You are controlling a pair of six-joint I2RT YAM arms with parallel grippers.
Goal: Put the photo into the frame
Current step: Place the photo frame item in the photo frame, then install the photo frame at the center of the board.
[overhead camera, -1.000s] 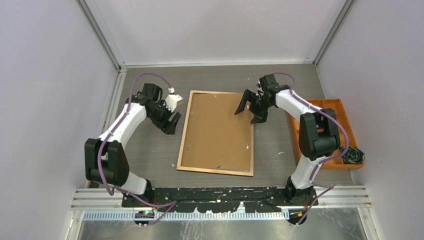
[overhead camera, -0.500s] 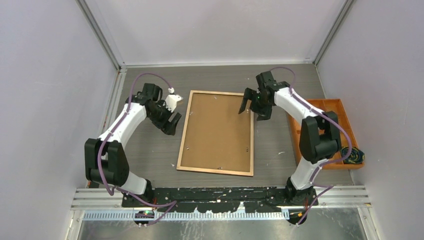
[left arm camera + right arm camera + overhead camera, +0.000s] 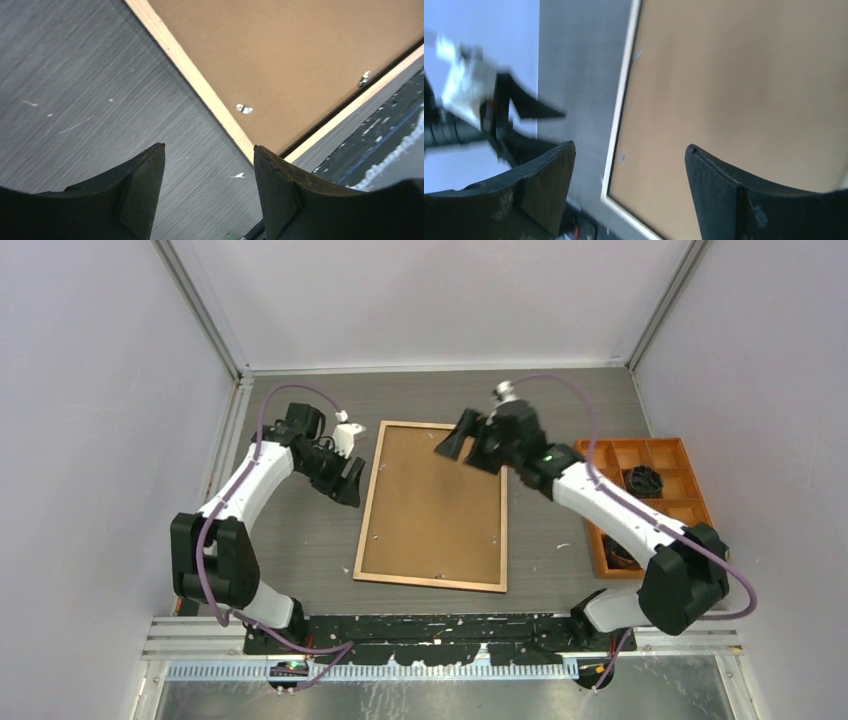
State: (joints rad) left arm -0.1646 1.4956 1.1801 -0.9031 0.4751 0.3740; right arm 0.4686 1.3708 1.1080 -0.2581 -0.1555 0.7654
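Swung the right fingers (image 3: 549,185) in over the far end of the frame (image 3: 368,505), spread wide and empty.
Found the frame flat on the tabletop (image 3: 300,540), wood back up, brown backing board (image 3: 435,510) seated inside; saw no photo. Held left fingers (image 3: 285,190) parted, empty, just beside its left rail. Judged it the opening step: needed the board lifted out next.

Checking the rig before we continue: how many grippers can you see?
2. The left gripper is left of the frame; the right gripper is above its far end. Both open.
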